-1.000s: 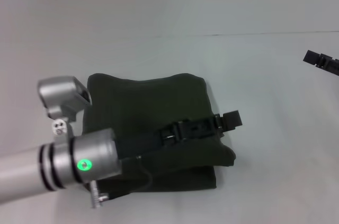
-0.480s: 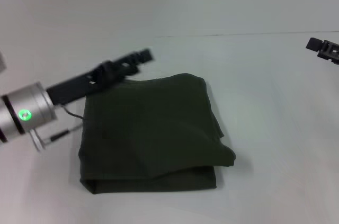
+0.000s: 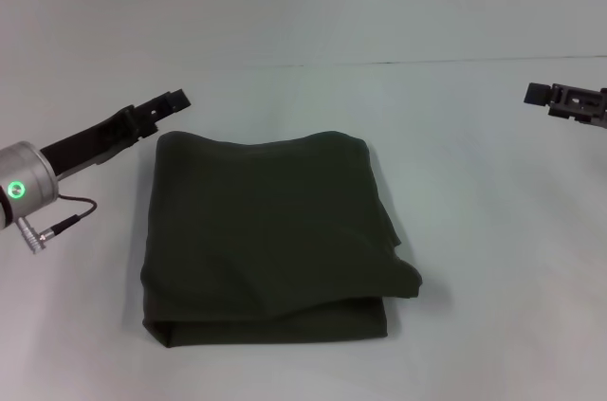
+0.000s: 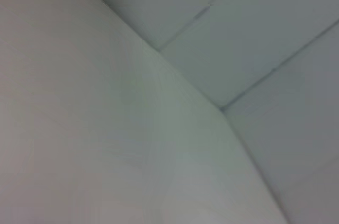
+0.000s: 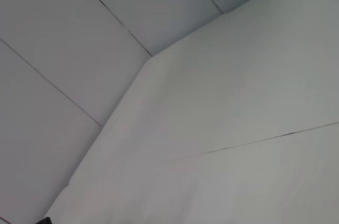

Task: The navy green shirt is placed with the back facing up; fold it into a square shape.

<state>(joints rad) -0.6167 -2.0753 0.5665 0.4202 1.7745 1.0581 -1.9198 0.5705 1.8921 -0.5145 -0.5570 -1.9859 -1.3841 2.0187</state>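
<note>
The navy green shirt (image 3: 270, 235) lies folded into a rough square in the middle of the white table (image 3: 474, 249), layers stacked, with a loose bulging corner at its right side. My left gripper (image 3: 171, 100) hovers just off the shirt's far left corner, clear of the cloth and holding nothing. Far off at the right edge of the head view, my right gripper (image 3: 542, 94) hangs above the table, away from the shirt. Both wrist views show only bare white surfaces and wall panels.
A thin seam (image 3: 427, 63) runs across the table behind the shirt. A short cable (image 3: 62, 221) hangs from my left arm near the shirt's left side.
My left arm has moved lower, swung back to the left and now sits off the far left corner. The right gripper has shifted slightly inward. The shirt stays folded.
</note>
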